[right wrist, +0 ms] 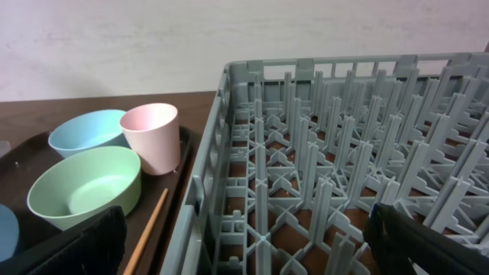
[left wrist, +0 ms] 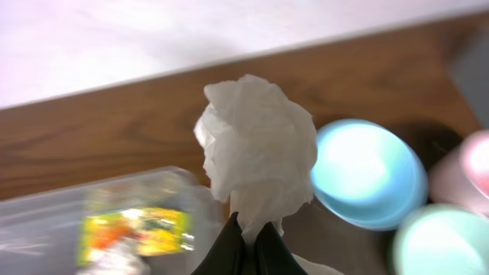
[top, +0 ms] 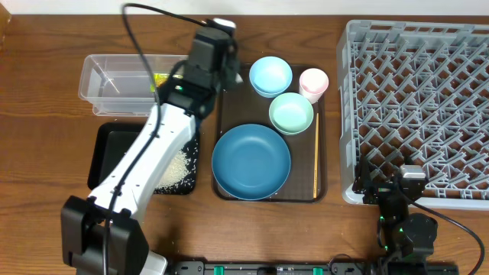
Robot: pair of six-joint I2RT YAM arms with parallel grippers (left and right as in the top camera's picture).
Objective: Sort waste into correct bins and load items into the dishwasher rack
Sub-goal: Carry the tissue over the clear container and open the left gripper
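Status: waste nearly sorted, dishes not started.

- Rice (top: 177,166) is in the black tray (top: 109,147), heaped at its right end, with a few grains up by the right rim.
- Wrapper (left wrist: 137,229) lies in the clear tub (top: 114,76). There's something white beside it in the left wrist view, too blurred to call.
- Last waste piece is the tissue (left wrist: 260,153). The left gripper (left wrist: 246,235) is clenched on its lower tail, holding it off the bench (top: 46,46). It hangs just right of the tub and left of the light blue bowl (top: 270,75).
- My read: the tissue probably goes in the tub with the wrapper, so a short move left and then let go.

The rack (top: 416,107) shows nothing loaded in the overhead or right wrist view. All five items sit on the brown tray (top: 306,187):
- blue plate (top: 250,162)
- light blue bowl
- mint bowl (top: 291,112)
- pink cup (top: 313,82)
- chopsticks (top: 316,156), along the tray's right edge

The right gripper (right wrist: 248,221) is spread wide and grasping nothing, parked at the rack edge nearest the robot.

Tissue look: a white crumpled ball with loose folds, much wider than the gripper tips, and only a thin tail pinched. It looks light and soft. My guess is it could cling to the pads on release or catch the tub rim.
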